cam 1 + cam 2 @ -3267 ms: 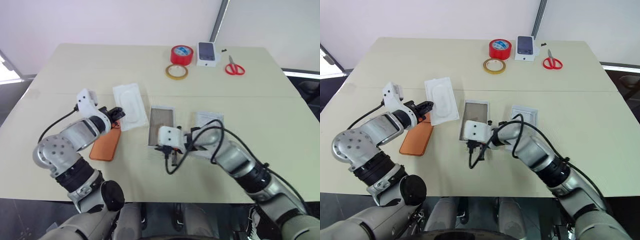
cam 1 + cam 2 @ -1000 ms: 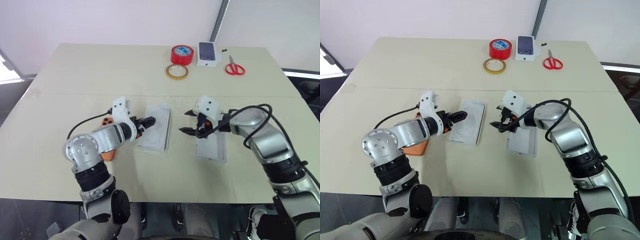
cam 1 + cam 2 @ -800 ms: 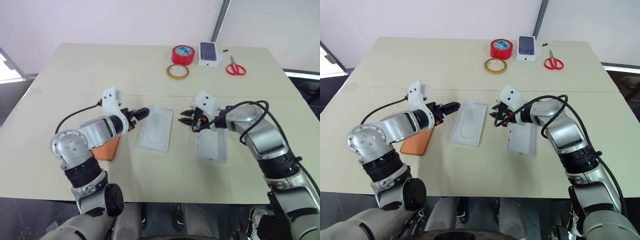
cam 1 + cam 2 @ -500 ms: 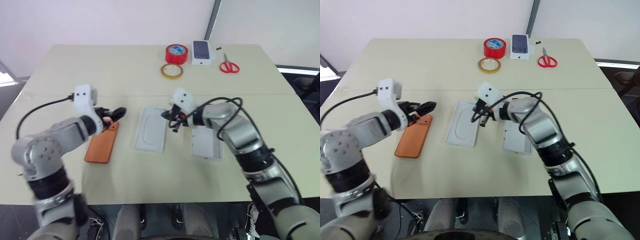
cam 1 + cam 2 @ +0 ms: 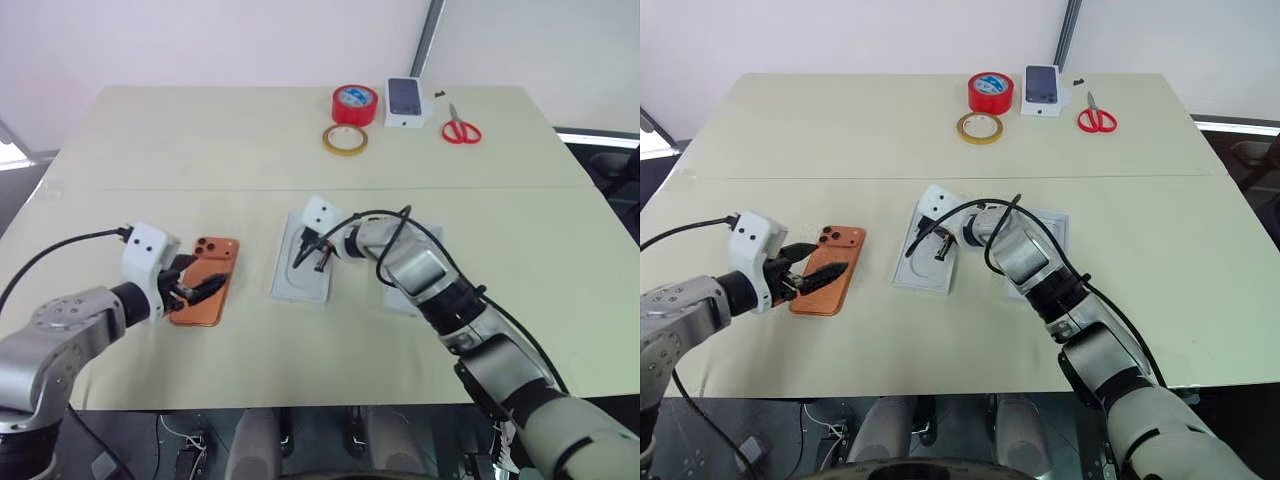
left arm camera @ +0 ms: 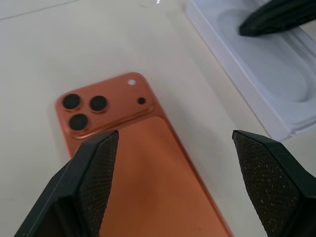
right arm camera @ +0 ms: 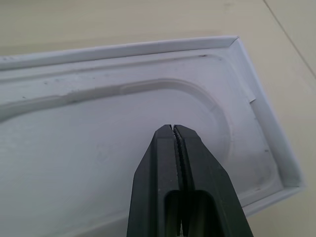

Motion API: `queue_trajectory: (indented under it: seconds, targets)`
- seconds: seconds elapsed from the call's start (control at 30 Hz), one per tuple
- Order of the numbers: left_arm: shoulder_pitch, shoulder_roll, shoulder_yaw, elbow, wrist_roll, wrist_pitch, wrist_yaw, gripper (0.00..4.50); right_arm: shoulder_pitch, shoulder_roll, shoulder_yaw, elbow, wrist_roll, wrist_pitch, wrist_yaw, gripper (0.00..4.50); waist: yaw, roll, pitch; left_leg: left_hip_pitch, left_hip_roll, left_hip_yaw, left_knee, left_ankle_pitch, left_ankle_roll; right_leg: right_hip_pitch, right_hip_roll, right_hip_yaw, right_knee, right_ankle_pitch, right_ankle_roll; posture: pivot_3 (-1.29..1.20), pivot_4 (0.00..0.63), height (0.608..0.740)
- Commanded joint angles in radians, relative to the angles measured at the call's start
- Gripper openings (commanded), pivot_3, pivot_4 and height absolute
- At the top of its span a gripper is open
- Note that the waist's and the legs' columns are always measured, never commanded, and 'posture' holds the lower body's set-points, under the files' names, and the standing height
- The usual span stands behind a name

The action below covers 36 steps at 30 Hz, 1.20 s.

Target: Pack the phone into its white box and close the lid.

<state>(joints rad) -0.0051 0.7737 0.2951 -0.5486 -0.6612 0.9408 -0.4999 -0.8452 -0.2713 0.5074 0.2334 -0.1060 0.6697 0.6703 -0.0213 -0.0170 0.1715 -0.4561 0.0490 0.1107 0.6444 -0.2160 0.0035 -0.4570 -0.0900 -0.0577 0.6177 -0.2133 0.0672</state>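
**L tool wide over phone, R tool shut over insert**

Your left tool (image 6: 173, 182) is spread wide w/ nothing held. The phone (image 6: 138, 163) lies flat on the desk (image 5: 200, 140) right under and ahead of it, back up, camera cluster at the end far from the tool; the two fingers (image 6: 94, 173) straddle the phone's width in the left wrist view. Can't tell if they touch it.

Your right tool (image 7: 174, 129) is pinched shut, empty, tip poised over the flat white insert (image 7: 123, 128) w/ the oval embossed outline. Insert's raised rim runs just beyond the tip and along its side. Contact w/ the surface: can't tell. The insert seems to sit in the white box (image 5: 280, 292), but can't confirm the tray under it.

The lid (image 5: 1058, 222) lies behind the right arm, mostly hidden, just beside the insert on the side away from the phone.

Room: bare desk strip between phone and insert, narrow. Near desk edge open in front of both tools. Far edge holds red tape roll (image 5: 352, 102), yellow tape ring (image 5: 345, 140), small printed box (image 5: 405, 102), scissors (image 5: 460, 128), all well apart from both tools.
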Motion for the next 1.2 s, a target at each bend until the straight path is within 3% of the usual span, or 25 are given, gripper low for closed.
queue_trajectory:
  seconds: [0.03, 0.23, 0.27, 0.33, 0.5, 0.83, 1.2]
  targets:
    - [0.024, -0.001, 0.029, -0.047, -0.001, -0.03, -0.013, 3.86, -0.007, -0.018, 0.004, -0.024, -0.025, -0.02, 0.021, 0.05, 0.001, 0.0, 0.0, -0.001, 0.0, 0.0, 0.0, 0.0, 0.0, 0.0, 0.0, 0.0, 0.001, 0.0, 0.0, 0.0, 0.15, 0.74]
    - [0.008, -0.052, 0.167, 0.05, -0.01, 0.07, 0.121, 3.86, -0.016, 0.051, -0.071, -0.215, 0.085, 0.05, 0.071, 0.05, -0.001, 0.0, 0.0, -0.005, 0.001, 0.0, 0.002, 0.001, -0.001, -0.003, 0.002, -0.001, 0.003, 0.0, 0.0, 0.0, 0.15, 0.74]
    - [0.001, -0.064, 0.19, 0.067, -0.013, 0.102, 0.149, 4.12, -0.014, 0.071, -0.066, -0.243, 0.102, 0.08, 0.08, 0.01, -0.002, 0.0, 0.0, -0.004, 0.002, 0.0, 0.002, 0.002, 0.0, -0.003, 0.003, -0.001, 0.003, 0.001, 0.0, 0.0, 0.15, 0.74]
    - [-0.021, -0.094, 0.231, 0.092, -0.037, 0.165, 0.192, 4.46, -0.006, 0.103, -0.042, -0.271, 0.115, 0.111, 0.085, 0.0, -0.002, 0.0, 0.0, -0.004, 0.003, -0.001, 0.003, 0.003, 0.002, -0.002, 0.008, -0.002, 0.004, 0.001, 0.0, 0.0, 0.15, 0.74]
    - [-0.091, -0.143, 0.264, 0.173, -0.04, 0.293, 0.276, 4.46, -0.014, 0.153, 0.078, -0.222, 0.065, 0.116, 0.081, 0.0, 0.006, -0.002, -0.001, -0.004, 0.002, -0.002, 0.006, 0.004, 0.002, -0.002, 0.008, -0.003, 0.01, 0.001, 0.001, 0.0, 0.15, 0.74]
    - [-0.16, -0.217, 0.206, 0.151, -0.123, 0.495, 0.25, 4.46, -0.078, 0.246, 0.232, -0.038, -0.008, 0.091, 0.093, 0.0, 0.004, -0.003, -0.002, -0.003, 0.002, -0.002, 0.007, 0.004, 0.001, -0.002, 0.008, -0.003, 0.012, 0.001, 0.001, 0.0, 0.15, 0.74]
    - [-0.193, -0.346, 0.181, 0.08, -0.156, 0.625, 0.248, 4.46, -0.095, 0.272, 0.225, 0.032, -0.057, 0.027, 0.097, 0.0, 0.009, -0.003, -0.005, 0.0, 0.001, -0.003, 0.006, 0.004, 0.0, 0.002, 0.007, -0.003, 0.012, 0.001, 0.001, 0.0, 0.15, 0.74]
